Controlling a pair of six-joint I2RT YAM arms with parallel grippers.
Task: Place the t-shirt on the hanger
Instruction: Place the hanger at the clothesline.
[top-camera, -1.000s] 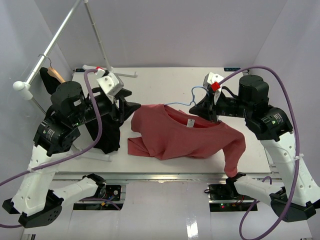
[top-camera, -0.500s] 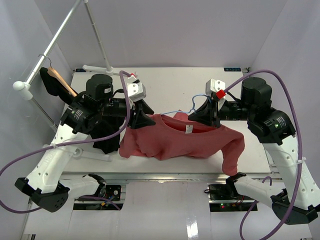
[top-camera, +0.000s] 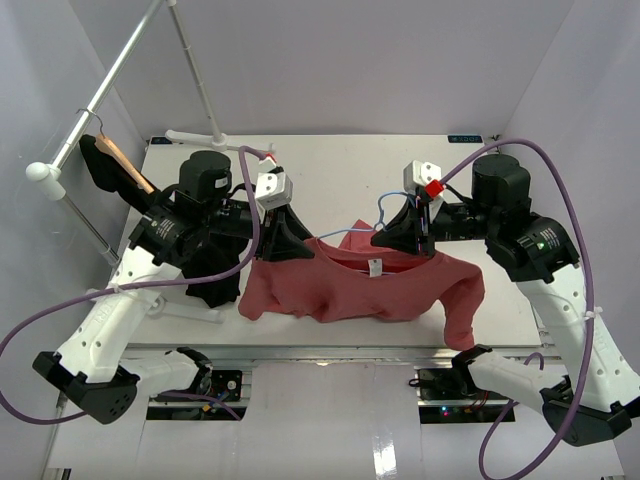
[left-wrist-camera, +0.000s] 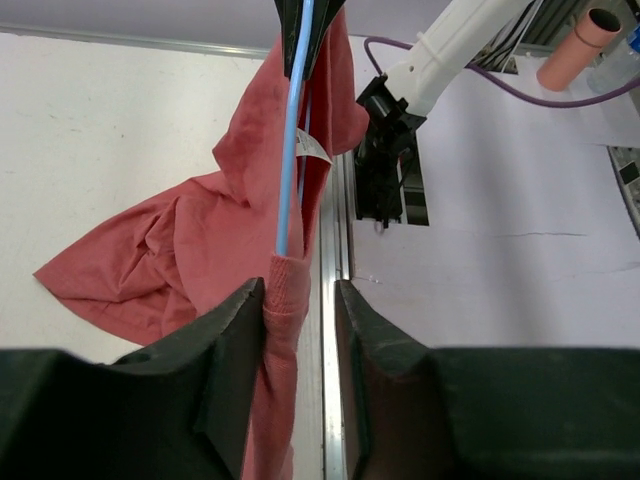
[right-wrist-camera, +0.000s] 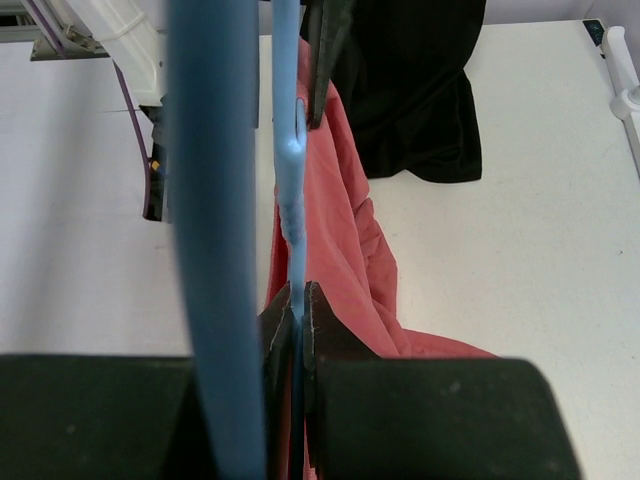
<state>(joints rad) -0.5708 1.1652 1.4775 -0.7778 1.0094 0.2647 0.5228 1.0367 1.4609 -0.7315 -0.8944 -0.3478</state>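
The light-blue wire hanger is pinched tight in the right claw above the counter, steadied so the salmon t-shirt's shoulder, straddled by the part-open left claw, can be drawn over the wire's end.

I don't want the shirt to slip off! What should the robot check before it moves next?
1. Right fingers clamped on the hanger: ok, they are shut tight on the wire.
2. Hanger end inside the shirt shoulder on the left arm's side: ok, the wire runs into the cloth.
3. Left fingers pinching that shoulder: not ok, the cloth sits between them with a gap on one side.
4. Other shoulder on the hanger: cannot tell, the right arm hides it.
5. Hook clear of the cloth: ok.
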